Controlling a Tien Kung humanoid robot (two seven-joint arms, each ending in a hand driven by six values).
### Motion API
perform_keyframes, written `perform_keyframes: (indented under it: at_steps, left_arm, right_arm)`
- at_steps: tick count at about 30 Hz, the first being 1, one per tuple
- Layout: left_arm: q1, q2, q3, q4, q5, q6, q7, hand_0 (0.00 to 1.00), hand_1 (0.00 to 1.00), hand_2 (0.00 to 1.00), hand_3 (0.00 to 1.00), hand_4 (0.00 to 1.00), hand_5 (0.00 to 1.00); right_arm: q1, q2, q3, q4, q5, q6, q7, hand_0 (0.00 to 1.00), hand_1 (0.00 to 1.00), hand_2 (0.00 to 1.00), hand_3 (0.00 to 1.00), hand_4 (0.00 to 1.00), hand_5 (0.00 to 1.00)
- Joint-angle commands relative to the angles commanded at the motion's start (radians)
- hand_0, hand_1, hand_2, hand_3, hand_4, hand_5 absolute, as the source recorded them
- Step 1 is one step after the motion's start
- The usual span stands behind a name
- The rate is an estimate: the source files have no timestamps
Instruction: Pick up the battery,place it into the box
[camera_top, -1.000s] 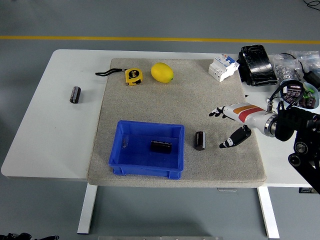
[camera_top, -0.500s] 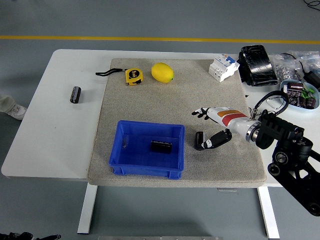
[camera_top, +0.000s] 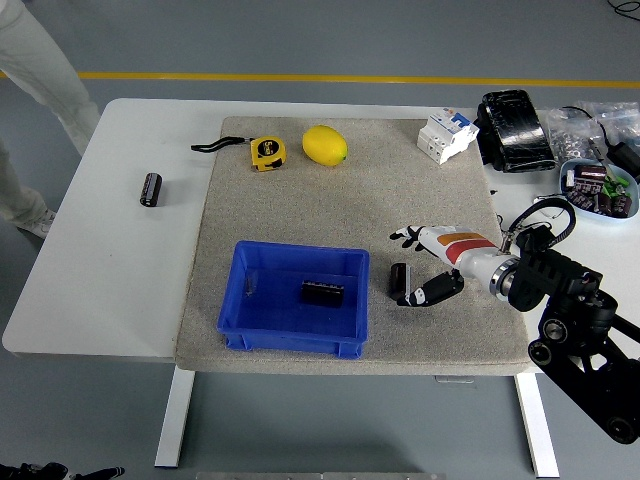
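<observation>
A small black battery (camera_top: 399, 279) lies on the grey mat just right of the blue box (camera_top: 300, 247). My right hand (camera_top: 411, 266) reaches in from the right and brackets the battery. Its fingers (camera_top: 406, 237) are spread above it and the thumb (camera_top: 428, 292) lies low beside its right side, not closed on it. The box sits at the mat's front and holds a black battery-like block (camera_top: 323, 292). Another black battery (camera_top: 150, 188) stands on the bare table far left. My left hand just shows at the bottom left edge.
A yellow tape measure (camera_top: 266, 152) and a lemon (camera_top: 324, 145) lie at the mat's back, a white breaker (camera_top: 446, 134) at back right. Black gear (camera_top: 514, 130) and a parts bowl (camera_top: 598, 188) crowd the right. A person's legs (camera_top: 30, 90) show top left.
My right hand has moved left across the mat and lowered until its fingers and thumb straddle the battery. A person has walked into view at the top left.
</observation>
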Motion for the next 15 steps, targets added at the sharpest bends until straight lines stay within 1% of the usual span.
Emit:
perform_keyframes:
  at_steps: [5, 6, 7, 11, 12, 15]
  left_arm:
    - [0.002, -0.001, -0.005, -0.001, 0.01, -0.003, 0.002, 0.784, 0.805, 0.833, 0.697, 0.768, 0.671]
    - [0.002, -0.001, -0.004, -0.001, 0.01, -0.003, 0.002, 0.783, 0.806, 0.833, 0.697, 0.769, 0.671]
    - [0.003, -0.001, -0.005, -0.001, 0.01, -0.003, 0.002, 0.783, 0.806, 0.833, 0.697, 0.769, 0.671]
    - [0.003, -0.001, 0.0, -0.001, 0.005, -0.003, 0.002, 0.783, 0.806, 0.833, 0.697, 0.769, 0.671]
    - [0.002, -0.001, 0.002, -0.002, 0.003, -0.003, 0.002, 0.785, 0.805, 0.833, 0.696, 0.769, 0.671]
    - [0.002, -0.002, 0.008, -0.002, -0.003, -0.003, 0.002, 0.785, 0.805, 0.833, 0.696, 0.769, 0.671]
  right_arm:
    - [0.002, -0.005, -0.024, 0.01, -0.008, -0.009, 0.0, 0.693, 0.685, 0.738, 0.845, 0.998, 0.282]
    - [0.003, -0.005, -0.029, 0.01, -0.012, -0.013, 0.0, 0.661, 0.65, 0.711, 0.818, 0.998, 0.279]
    - [0.004, -0.005, -0.034, 0.01, -0.014, -0.016, 0.0, 0.661, 0.65, 0.711, 0.818, 0.998, 0.279]
    - [0.011, -0.003, -0.057, -0.007, -0.017, -0.034, -0.001, 0.661, 0.65, 0.711, 0.818, 0.998, 0.279]
    - [0.014, -0.002, -0.061, -0.013, -0.018, -0.039, -0.001, 0.623, 0.627, 0.684, 0.787, 0.998, 0.277]
    - [0.019, 0.006, -0.069, -0.03, -0.021, -0.054, -0.001, 0.623, 0.627, 0.684, 0.787, 0.998, 0.277]
